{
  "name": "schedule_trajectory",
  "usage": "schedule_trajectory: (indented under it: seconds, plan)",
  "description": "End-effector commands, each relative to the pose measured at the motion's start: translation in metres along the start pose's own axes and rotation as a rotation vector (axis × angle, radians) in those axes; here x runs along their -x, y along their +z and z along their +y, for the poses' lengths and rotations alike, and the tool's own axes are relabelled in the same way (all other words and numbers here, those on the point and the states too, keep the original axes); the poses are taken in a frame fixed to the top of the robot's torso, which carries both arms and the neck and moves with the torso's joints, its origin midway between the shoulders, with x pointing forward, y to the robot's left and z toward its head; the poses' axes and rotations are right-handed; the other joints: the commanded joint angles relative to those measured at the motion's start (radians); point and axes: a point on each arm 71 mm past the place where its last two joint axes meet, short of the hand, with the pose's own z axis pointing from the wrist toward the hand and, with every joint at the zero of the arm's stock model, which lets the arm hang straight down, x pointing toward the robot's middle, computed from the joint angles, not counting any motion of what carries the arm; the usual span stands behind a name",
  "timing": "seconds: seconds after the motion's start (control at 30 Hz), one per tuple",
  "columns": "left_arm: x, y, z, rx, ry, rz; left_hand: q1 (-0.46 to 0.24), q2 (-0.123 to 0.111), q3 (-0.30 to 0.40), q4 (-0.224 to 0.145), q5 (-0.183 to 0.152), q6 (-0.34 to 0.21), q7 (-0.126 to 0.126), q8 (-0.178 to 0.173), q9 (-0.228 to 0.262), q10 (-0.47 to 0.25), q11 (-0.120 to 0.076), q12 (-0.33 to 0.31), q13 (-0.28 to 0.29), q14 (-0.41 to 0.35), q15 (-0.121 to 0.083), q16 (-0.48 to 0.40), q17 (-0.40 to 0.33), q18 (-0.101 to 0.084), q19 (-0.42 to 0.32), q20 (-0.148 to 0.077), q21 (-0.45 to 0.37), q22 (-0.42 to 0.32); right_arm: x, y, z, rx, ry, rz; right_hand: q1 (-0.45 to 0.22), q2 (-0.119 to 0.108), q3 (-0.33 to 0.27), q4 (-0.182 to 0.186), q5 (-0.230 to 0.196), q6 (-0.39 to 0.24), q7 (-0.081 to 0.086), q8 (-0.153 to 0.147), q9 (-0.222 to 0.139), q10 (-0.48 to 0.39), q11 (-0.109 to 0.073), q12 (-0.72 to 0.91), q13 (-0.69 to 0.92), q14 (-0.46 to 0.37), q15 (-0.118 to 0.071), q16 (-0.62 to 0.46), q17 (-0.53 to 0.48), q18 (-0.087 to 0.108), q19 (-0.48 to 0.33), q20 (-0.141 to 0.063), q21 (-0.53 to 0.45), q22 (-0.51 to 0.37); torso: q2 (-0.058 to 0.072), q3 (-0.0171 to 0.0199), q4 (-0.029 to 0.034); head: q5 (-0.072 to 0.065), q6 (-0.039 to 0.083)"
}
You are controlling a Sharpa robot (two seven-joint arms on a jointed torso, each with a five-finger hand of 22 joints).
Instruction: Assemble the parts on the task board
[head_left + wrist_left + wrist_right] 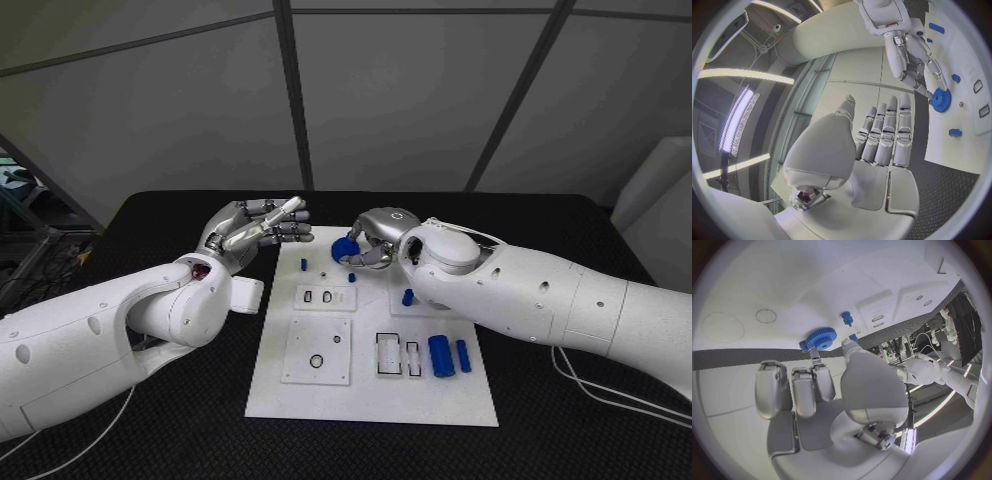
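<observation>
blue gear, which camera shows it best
The right wrist view: the blue gear shows its toothed rim whole at the right hand fingertips. The left wrist view shows it smaller, under those fingers; in the head view most of it shows.

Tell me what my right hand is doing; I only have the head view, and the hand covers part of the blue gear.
Observer: In the right wrist view, the right hand touches the rim of the blue gear. I cannot tell whether it is gripped.
Operator: Is the gear on the board?
Observer: The left wrist view shows it above the edge of the task board.
Operator: Is the left hand carrying anything?
Observer: No. The left hand holds nothing, and its fingers are straight, side by side.
</observation>
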Motion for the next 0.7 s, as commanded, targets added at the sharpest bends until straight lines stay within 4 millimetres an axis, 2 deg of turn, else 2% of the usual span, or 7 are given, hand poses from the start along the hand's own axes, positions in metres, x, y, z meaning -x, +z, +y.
schedule_trajectory:
  seconds: [0.03,0.4,0.7]
  plan:
    - [-0.0011,0.0004,-0.0010,-0.002,-0.002,0.013,-0.004,0.008,-0.002,-0.006,-0.002,-0.004,0.003,-0.005,-0.001,-0.004,0.000,-0.005,-0.001,0.002,0.004,-0.006,0.001,-0.011,0.007,0.002,-0.004,-0.001,-0.0025,0.0007,0.0011,0.010,0.035,0.037,0.002,0.006,-0.006,-0.004,0.006,-0.004,-0.004,-0.002,-0.002,0.010,-0.002,0.005,0.114,0.092,0.000,0.005,0.214,-0.019,0.013,0.002,0.007,0.057,0.001,-0.0008,0.0000,0.002,-0.001]
    - [-0.0014,0.0006,-0.0007,0.000,-0.002,0.014,-0.005,0.009,-0.002,-0.006,-0.001,-0.005,0.003,-0.006,-0.001,-0.005,0.001,-0.006,-0.001,0.002,0.004,-0.007,0.002,-0.011,0.007,0.002,-0.004,-0.001,-0.0071,0.0040,-0.0042,-0.022,0.023,0.082,0.011,0.014,-0.016,-0.007,0.001,-0.023,-0.008,-0.006,-0.008,0.010,-0.007,0.003,0.114,0.092,-0.005,0.007,0.216,-0.019,0.014,-0.003,0.008,0.059,0.000,0.0001,0.0010,0.001,-0.004]
    - [-0.0009,0.0003,-0.0007,0.001,-0.001,0.013,-0.005,0.009,-0.002,-0.006,-0.001,-0.005,0.003,-0.006,-0.001,-0.005,0.001,-0.006,-0.001,0.002,0.004,-0.007,0.002,-0.011,0.007,0.002,-0.004,-0.001,-0.0056,0.0013,-0.0040,-0.021,0.026,0.073,0.018,0.016,-0.017,-0.010,0.002,-0.021,-0.007,-0.002,-0.008,0.013,-0.006,0.007,0.118,0.093,-0.005,0.008,0.219,-0.020,0.015,-0.004,0.010,0.063,0.000,0.0007,-0.0029,0.004,-0.004]
